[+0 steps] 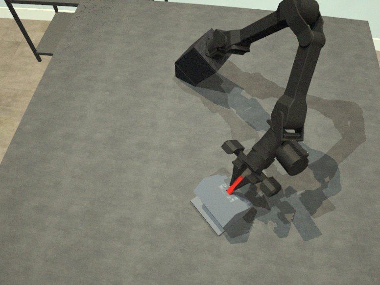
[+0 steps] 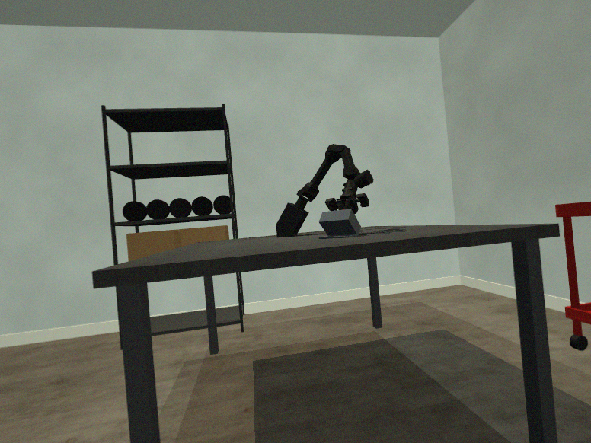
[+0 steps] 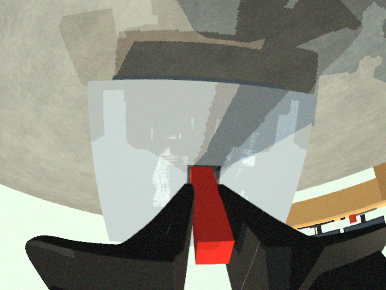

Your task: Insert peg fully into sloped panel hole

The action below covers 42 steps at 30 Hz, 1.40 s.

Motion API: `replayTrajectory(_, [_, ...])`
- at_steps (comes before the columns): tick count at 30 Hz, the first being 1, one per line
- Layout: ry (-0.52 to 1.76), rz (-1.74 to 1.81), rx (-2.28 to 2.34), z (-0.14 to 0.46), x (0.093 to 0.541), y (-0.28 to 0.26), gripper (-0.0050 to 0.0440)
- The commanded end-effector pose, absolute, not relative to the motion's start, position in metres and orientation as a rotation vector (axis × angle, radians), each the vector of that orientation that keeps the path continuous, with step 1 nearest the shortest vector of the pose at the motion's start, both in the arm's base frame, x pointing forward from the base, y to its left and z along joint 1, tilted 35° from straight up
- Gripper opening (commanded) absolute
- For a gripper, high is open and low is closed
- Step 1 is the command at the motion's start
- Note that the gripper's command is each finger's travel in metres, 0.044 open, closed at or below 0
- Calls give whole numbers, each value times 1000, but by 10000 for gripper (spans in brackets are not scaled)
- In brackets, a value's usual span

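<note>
My gripper (image 1: 241, 180) is shut on the red peg (image 1: 234, 185). The peg is a square red bar pointing down at the light grey sloped panel (image 1: 219, 202), which stands on the dark table. The peg's far tip sits at the hole (image 3: 202, 170) in the panel face; most of the peg's length still shows outside. In the wrist view the peg (image 3: 210, 214) runs between my two dark fingers toward the panel (image 3: 200, 152). In the exterior view the gripper (image 2: 344, 204) hangs just above the panel block (image 2: 339, 222).
The arm's dark base block (image 1: 196, 59) stands at the back of the table. A black shelf rack (image 2: 169, 190) with dark balls and a cardboard box stands behind the table. A red cart (image 2: 575, 266) is at the right edge.
</note>
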State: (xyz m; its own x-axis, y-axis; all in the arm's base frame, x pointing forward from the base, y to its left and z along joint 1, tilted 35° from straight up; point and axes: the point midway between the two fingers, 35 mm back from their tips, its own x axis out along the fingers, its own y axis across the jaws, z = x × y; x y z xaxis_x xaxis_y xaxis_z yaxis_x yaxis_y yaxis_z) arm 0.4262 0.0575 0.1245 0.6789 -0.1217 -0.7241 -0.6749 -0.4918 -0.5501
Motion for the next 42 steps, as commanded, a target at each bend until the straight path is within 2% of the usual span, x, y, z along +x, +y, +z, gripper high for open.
replayTrajectory(1, [602, 765, -2002, 133, 428, 56, 0])
replayTrajectory(11, [600, 759, -1999, 134, 427, 57, 0])
replayTrajectory(20, [600, 759, -1999, 134, 427, 57, 216])
replayTrajectory(22, [600, 759, -1999, 134, 427, 57, 216])
replayTrajectory(31, [600, 759, -1999, 134, 427, 57, 432])
replayTrajectory(42, [601, 761, -1999, 152, 411, 62, 440])
